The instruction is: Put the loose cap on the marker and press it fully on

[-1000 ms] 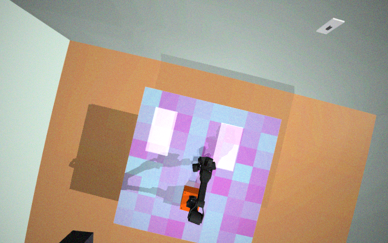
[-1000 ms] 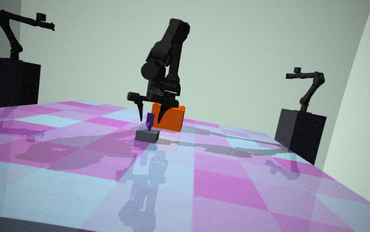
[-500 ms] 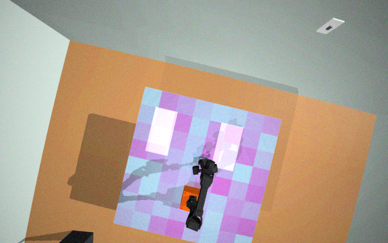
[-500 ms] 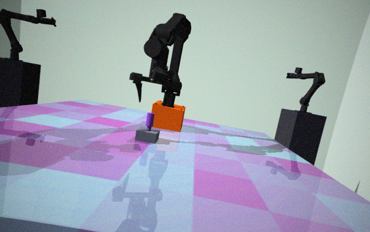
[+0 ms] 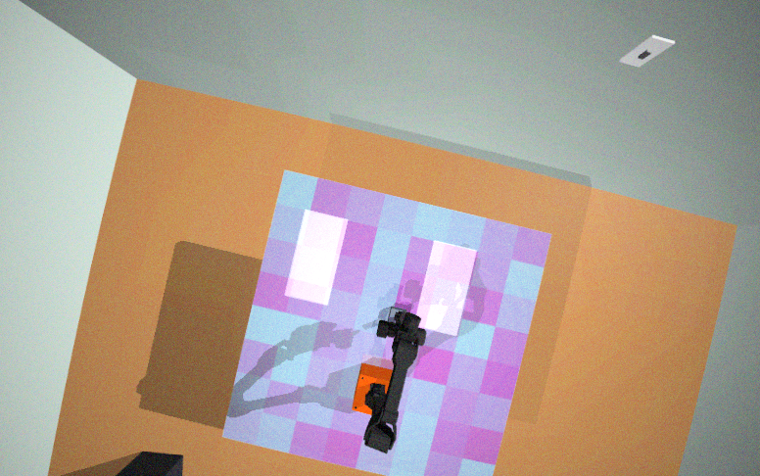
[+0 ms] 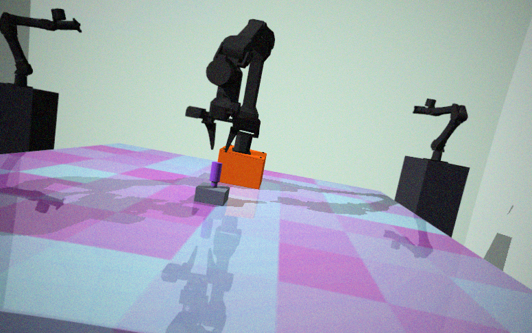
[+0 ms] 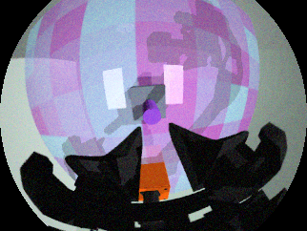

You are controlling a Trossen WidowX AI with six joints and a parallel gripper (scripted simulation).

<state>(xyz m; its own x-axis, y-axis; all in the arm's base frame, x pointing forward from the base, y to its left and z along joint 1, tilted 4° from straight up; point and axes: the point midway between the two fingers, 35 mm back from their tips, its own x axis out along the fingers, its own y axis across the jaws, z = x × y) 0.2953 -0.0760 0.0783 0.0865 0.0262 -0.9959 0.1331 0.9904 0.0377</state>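
Note:
The purple cap point(image 6: 215, 171) point(image 7: 152, 116) sits upright on top of the marker, whose narrow dark purple lower part point(image 6: 214, 184) shows between cap and block. Whether the cap is fully clicked on cannot be told. The grey holder block point(image 6: 212, 196) point(image 7: 139, 97) stands flat on the table; in the top view a corner of it shows beside the wrist. My gripper point(image 6: 219, 150) point(image 7: 154, 128) points down, open and empty, with its fingers a moderate gap apart. Its fingertips hang above the cap and do not touch it.
My arm's orange base block point(image 6: 241, 168) point(image 5: 364, 395) point(image 7: 153, 176) stands behind the holder block. Two other black arms stand on dark pedestals point(image 6: 15, 117) point(image 6: 431, 196) beyond the checkered table's left and right sides. Shadows and reflections cross the table.

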